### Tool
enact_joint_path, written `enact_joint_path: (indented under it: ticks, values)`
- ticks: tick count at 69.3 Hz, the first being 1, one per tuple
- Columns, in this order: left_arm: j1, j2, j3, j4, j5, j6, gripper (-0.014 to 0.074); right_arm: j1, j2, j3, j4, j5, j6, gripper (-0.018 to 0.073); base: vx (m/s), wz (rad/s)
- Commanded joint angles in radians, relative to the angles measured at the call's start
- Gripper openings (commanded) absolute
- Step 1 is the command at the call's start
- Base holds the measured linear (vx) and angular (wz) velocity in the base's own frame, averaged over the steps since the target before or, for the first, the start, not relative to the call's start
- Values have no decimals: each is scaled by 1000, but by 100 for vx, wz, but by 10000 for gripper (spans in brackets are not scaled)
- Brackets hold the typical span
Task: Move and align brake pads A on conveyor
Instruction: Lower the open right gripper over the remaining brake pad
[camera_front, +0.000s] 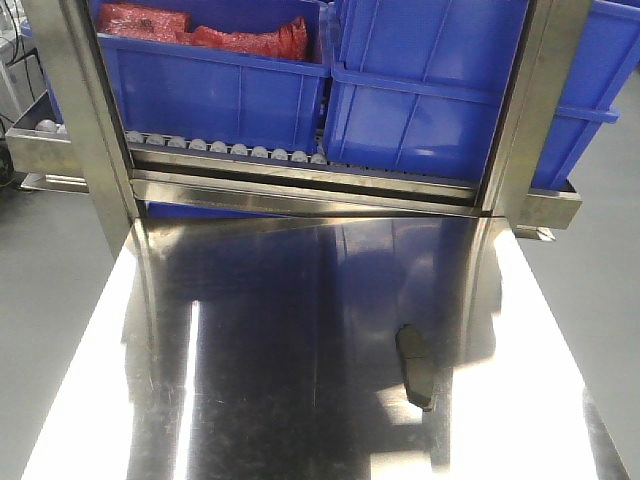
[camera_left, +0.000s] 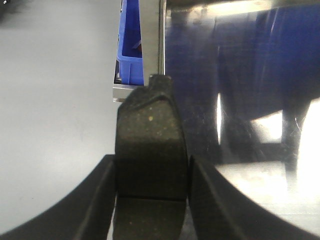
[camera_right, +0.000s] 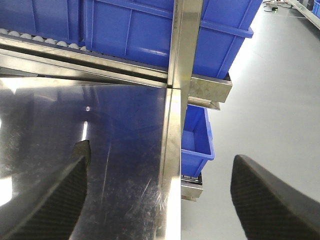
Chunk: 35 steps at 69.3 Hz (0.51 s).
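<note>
My left gripper (camera_left: 152, 197) is shut on a dark grey brake pad (camera_left: 150, 135), clamped across its width with its tabbed end sticking out ahead. The pad hangs above the left edge of the shiny steel tabletop (camera_left: 240, 65). Another brake pad (camera_front: 415, 365) lies flat on the steel tabletop (camera_front: 300, 330), right of centre. My right gripper (camera_right: 160, 200) is open over the table's right edge with nothing between its fingers (camera_right: 55, 200). Neither gripper shows in the front view. The conveyor is behind the table.
Blue bins (camera_front: 420, 100) stand on a roller rack (camera_front: 230, 150) behind the table; one holds red bags (camera_front: 250, 40). Steel posts (camera_front: 85, 120) flank the rack. A blue bin (camera_right: 197, 137) sits low beside the table's right edge. Grey floor (camera_left: 55, 100) lies on both sides.
</note>
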<state>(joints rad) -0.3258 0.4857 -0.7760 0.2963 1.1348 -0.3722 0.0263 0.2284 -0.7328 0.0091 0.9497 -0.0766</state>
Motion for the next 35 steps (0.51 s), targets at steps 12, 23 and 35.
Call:
enact_joint_path:
  ticks: [12,23,35]
  values:
    - [-1,6,-26,24,-66,-1,-6,-3,19,-20,-9,-98,-4,562,0,0]
    - [-1,6,-26,24,-66,-1,-6,-3,19,-20,-9,-94,-4,562,0,0]
    - [-1,6,-26,24,-66,-1,-6,-3,27,-20,3,-105,32,562,0,0]
